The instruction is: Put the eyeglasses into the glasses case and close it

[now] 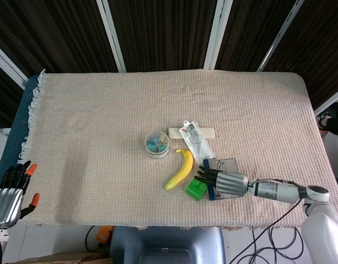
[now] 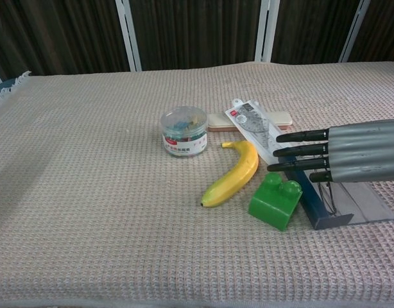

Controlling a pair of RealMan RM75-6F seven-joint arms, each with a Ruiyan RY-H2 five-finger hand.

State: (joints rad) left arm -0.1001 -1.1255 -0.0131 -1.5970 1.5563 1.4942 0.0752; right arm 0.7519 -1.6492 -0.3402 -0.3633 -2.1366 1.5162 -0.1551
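Right hand (image 1: 227, 182) hovers flat over glasses case (image 1: 223, 175).

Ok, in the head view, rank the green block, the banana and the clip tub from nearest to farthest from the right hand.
Measured from the right hand:
1. Green block, just off its fingertips.
2. Banana, further left.
3. Clip tub, farthest, up and left.

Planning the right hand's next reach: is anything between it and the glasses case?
Only the glasses hanging from the hand. The right hand hovers directly over the open glasses case; the green block sits beside the case, not between them.
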